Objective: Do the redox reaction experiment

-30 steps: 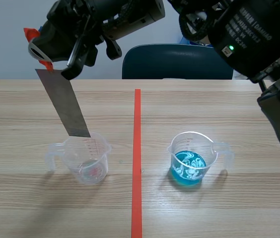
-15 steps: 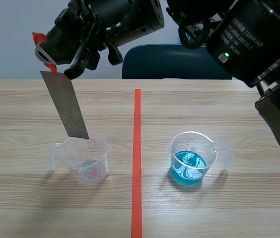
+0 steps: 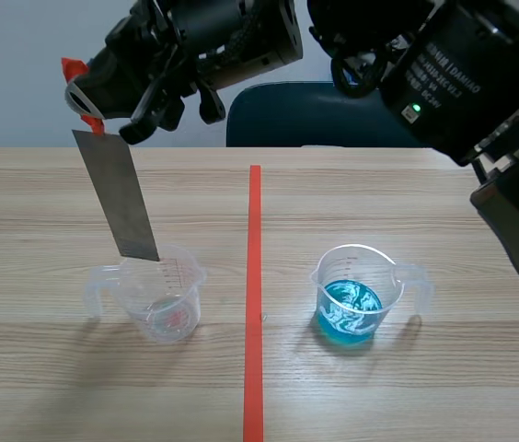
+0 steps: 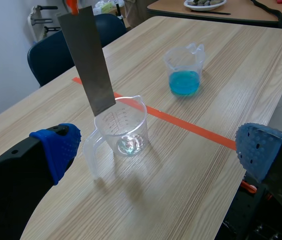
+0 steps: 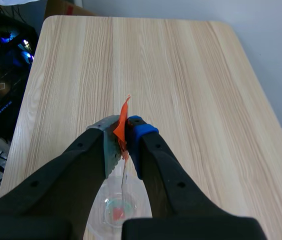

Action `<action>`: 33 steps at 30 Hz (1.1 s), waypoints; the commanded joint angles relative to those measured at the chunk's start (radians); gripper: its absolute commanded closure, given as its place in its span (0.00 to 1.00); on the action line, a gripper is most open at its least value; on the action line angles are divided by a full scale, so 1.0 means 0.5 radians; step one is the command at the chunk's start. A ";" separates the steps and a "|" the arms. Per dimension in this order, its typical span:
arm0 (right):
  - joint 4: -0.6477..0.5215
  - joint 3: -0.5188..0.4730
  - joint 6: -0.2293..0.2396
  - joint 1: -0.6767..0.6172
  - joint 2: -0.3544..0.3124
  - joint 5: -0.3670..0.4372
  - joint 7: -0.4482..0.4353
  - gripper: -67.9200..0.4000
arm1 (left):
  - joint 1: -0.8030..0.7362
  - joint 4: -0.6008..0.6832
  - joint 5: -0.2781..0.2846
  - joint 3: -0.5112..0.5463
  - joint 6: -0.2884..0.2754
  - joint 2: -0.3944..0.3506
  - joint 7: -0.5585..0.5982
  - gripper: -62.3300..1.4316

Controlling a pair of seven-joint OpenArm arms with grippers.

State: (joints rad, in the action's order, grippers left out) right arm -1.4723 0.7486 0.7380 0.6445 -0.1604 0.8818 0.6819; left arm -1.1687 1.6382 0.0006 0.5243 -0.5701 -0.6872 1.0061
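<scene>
A grey metal strip (image 3: 117, 193) with orange tape at its top hangs tilted from my right gripper (image 3: 89, 106), which is shut on the taped end (image 5: 122, 127). The right arm reaches across the top of the scene to the left side. The strip's lower end sits at the rim of a clear beaker (image 3: 160, 295) with a faint reddish trace at its bottom (image 5: 116, 212). Right of the tape line stands a second beaker with blue liquid (image 3: 351, 299). My left gripper (image 4: 157, 146) is open, back from the clear beaker (image 4: 121, 132); the strip (image 4: 88, 65) and blue beaker (image 4: 183, 70) lie ahead of it.
An orange-red tape line (image 3: 254, 304) runs down the middle of the wooden table (image 3: 407, 387). A dark blue chair (image 3: 328, 115) stands behind the far edge. The right arm's bulky body (image 3: 480, 83) fills the upper right.
The right gripper has shifted slightly right, and the strip now hangs a little more upright, with its lower end slightly lower at the clear beaker's rim.
</scene>
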 commanded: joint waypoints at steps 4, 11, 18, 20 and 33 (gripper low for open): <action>0.085 0.030 0.015 0.030 0.005 0.021 -0.076 0.99 | 0.011 0.011 0.027 -0.011 -0.002 0.016 0.028 0.00; 0.213 0.143 0.015 0.030 0.005 0.007 -0.153 0.99 | 0.011 0.011 0.027 -0.011 -0.002 0.016 0.028 0.00; 0.353 0.213 0.015 0.029 0.005 -0.098 -0.313 0.99 | 0.011 0.011 0.027 -0.011 -0.002 0.016 0.028 0.00; 0.399 0.246 0.015 0.029 0.005 -0.134 -0.369 0.99 | 0.011 0.011 0.027 -0.011 -0.002 0.016 0.028 0.00; 0.500 0.303 0.015 -0.090 0.005 -0.569 -0.677 0.99 | 0.011 0.011 0.027 -0.011 -0.002 0.016 0.027 0.00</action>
State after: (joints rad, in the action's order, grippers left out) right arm -1.2079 0.9115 0.7341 0.5900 -0.1604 0.6029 0.3439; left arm -1.1683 1.6382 0.0006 0.5243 -0.5701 -0.6872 1.0058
